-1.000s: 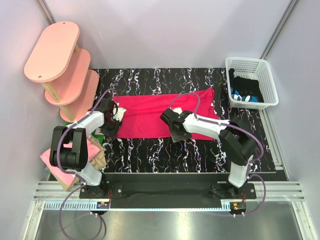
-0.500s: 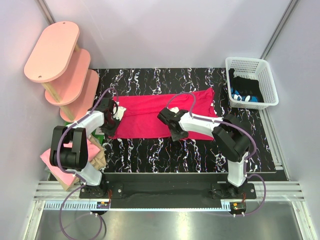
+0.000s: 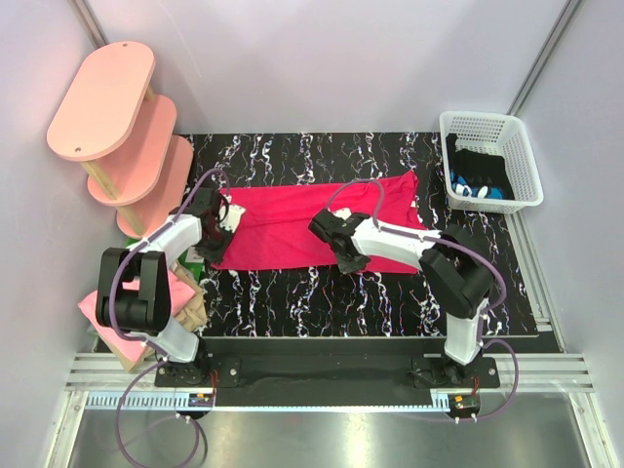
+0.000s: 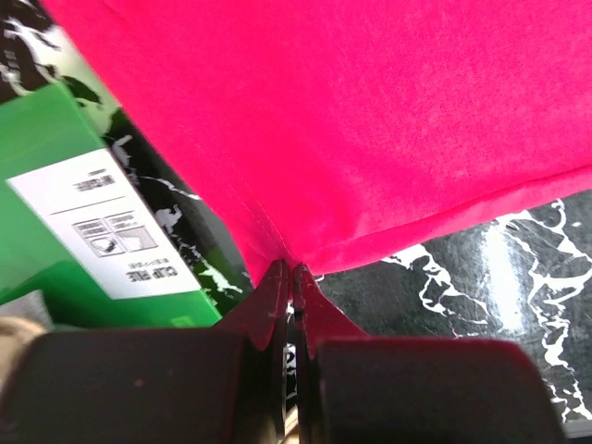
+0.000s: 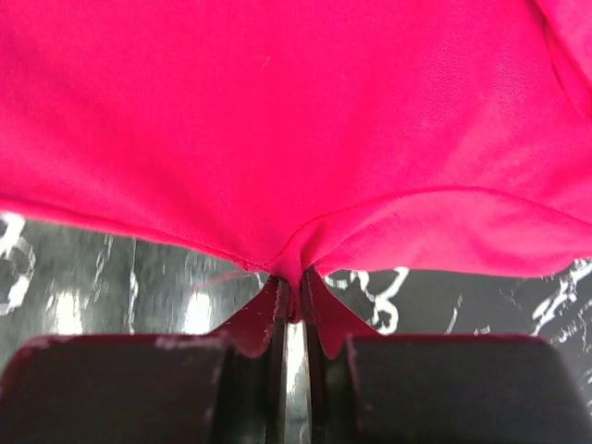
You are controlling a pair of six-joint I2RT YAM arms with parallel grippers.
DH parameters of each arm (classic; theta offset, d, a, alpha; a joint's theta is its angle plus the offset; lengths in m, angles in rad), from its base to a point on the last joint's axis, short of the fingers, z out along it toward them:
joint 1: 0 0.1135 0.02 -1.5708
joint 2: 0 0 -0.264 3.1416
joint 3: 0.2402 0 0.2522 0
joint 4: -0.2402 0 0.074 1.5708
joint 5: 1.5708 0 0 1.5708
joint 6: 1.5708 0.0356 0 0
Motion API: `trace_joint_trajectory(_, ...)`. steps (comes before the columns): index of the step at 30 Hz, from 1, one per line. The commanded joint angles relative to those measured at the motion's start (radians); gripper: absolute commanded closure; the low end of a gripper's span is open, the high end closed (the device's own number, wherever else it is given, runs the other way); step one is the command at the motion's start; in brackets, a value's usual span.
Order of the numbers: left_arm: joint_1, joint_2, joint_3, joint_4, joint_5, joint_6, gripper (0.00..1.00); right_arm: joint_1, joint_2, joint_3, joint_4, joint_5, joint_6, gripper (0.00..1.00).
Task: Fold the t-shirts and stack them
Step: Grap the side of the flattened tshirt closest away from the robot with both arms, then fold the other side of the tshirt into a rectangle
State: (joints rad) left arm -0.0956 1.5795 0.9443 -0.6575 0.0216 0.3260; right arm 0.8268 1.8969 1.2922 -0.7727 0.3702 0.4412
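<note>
The crimson t-shirt (image 3: 292, 226) lies spread as a wide band across the middle of the black marbled table (image 3: 292, 304), in the centre of the top view. Its near hem is pinched at two places. The left gripper (image 4: 292, 270) is closed on the lower-left corner, and the right gripper (image 5: 290, 282) is clamped on a puckered tuck near mid-hem. Both grips probably serve to lift that edge for a fold.

The right arm covers part of the shirt's lower right, and the bunched right end is hard to read. A green box (image 4: 79, 208) is cut off at the left. How many garments the light pink and tan pile (image 3: 96, 310) at lower left holds cannot be told.
</note>
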Motion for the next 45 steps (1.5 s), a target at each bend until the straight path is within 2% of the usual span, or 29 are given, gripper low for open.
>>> trace_joint_trajectory(1, 0.010, -0.088, 0.051, -0.019, -0.003, 0.025, 1.00, 0.005, -0.114, 0.021, -0.082, -0.054, -0.001, 0.90)
trace_joint_trajectory(7, 0.011, -0.138, 0.037, -0.036, -0.005, 0.036, 0.99, 0.006, -0.212, 0.022, -0.146, -0.149, -0.001, 0.92)
trace_joint_trajectory(15, 0.016, -0.156, 0.027, -0.039, -0.006, 0.044, 0.99, 0.006, -0.260, 0.030, -0.238, -0.266, -0.025, 0.92)
trace_joint_trajectory(22, 0.019, -0.208, 0.016, -0.057, -0.014, 0.062, 0.99, 0.008, -0.341, -0.050, -0.263, -0.396, -0.022, 0.92)
trace_joint_trajectory(29, 0.017, -0.254, 0.056, -0.102, 0.006, 0.081, 0.97, 0.008, -0.380, -0.056, -0.292, -0.392, -0.058, 0.91)
trace_joint_trajectory(34, 0.017, -0.133, 0.172, -0.111, 0.005, 0.085, 0.96, -0.015, -0.282, 0.056, -0.300, -0.336, -0.119, 0.90)
trace_joint_trajectory(39, 0.002, 0.075, 0.350, -0.117, -0.018, 0.074, 0.96, -0.124, -0.145, 0.134, -0.254, -0.369, -0.165, 0.91)
trace_joint_trajectory(45, -0.030, 0.237, 0.514, -0.128, -0.092, 0.064, 0.96, -0.210, -0.026, 0.251, -0.241, -0.381, -0.108, 0.94)
